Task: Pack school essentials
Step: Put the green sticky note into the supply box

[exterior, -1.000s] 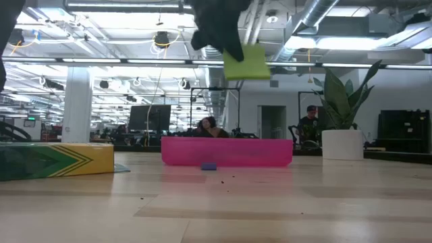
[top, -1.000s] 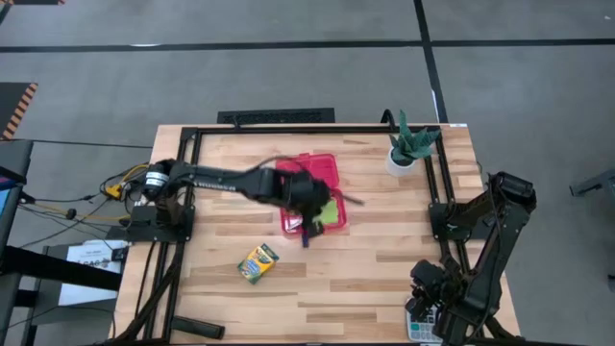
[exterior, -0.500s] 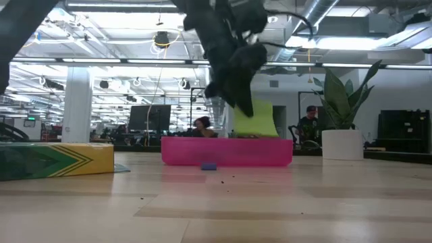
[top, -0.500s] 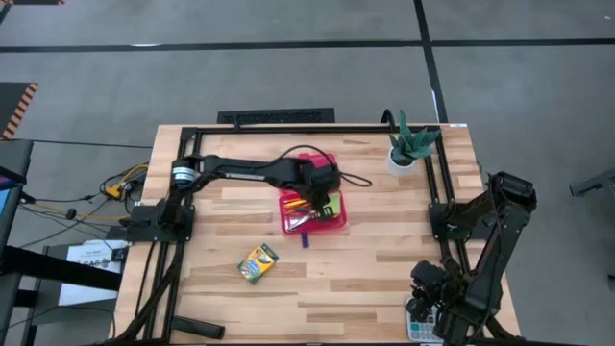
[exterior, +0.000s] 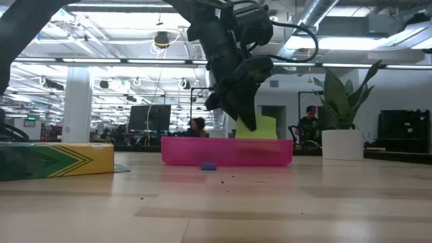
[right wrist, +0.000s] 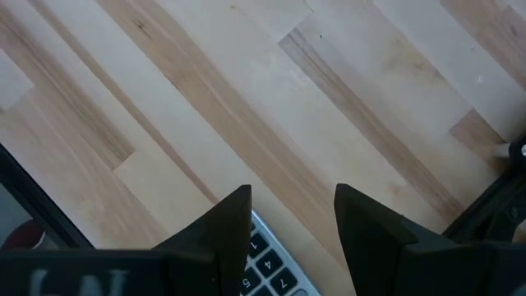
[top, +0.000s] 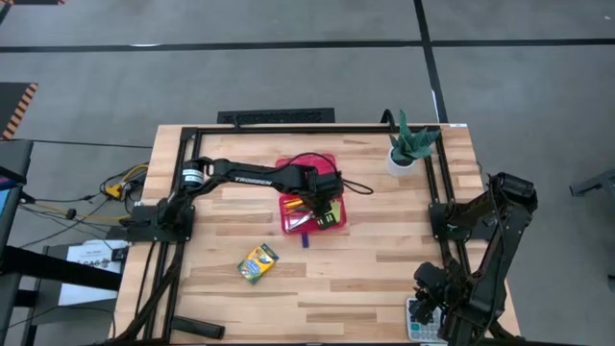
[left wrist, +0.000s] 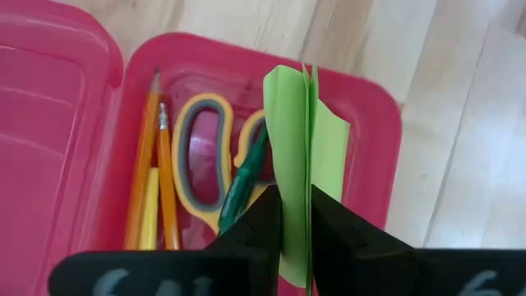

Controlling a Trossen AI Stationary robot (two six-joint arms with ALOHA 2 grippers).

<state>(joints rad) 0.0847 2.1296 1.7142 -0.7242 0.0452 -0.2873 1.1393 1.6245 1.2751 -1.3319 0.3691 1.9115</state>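
Note:
My left gripper [top: 327, 200] hovers over the open pink box [top: 288, 223] and is shut on the lime sticky-note pad [left wrist: 300, 140]. In the low view the pad [exterior: 260, 127] dips behind the box's near wall [exterior: 226, 152]. Inside the box lie orange pencils [left wrist: 152, 164], the orange-yellow-handled scissors [left wrist: 197, 156], a green pen [left wrist: 242, 185] and a yellow pen [left wrist: 148, 210]. The crayon box [top: 258, 262] and the tiny blue eraser [top: 305, 240] lie flat on the table near the box. My right gripper [right wrist: 292, 222] is open, parked at the near right corner. My left gripper pinches the sticky-note pad between its two fingers at one end [left wrist: 294, 210], coming from above and slanting down. The pad stands on edge, its sheets fanned slightly, and its free end points down into the pink box. Whether it touches the box floor, I cannot tell.
The grey calculator [right wrist: 267, 263] lies under my right gripper at the near right corner [top: 421, 322]. A white-potted green plant [top: 408, 144] stands at the far right. The box's open lid [left wrist: 49, 123] lies on its far side. Bare wood stretches along the table's near side.
My left gripper came down from high above the box's near edge, shifted slightly toward the far edge and tipped its fingers downward. The sticky-note pad went with it, from well above the box to dipping behind its wall.

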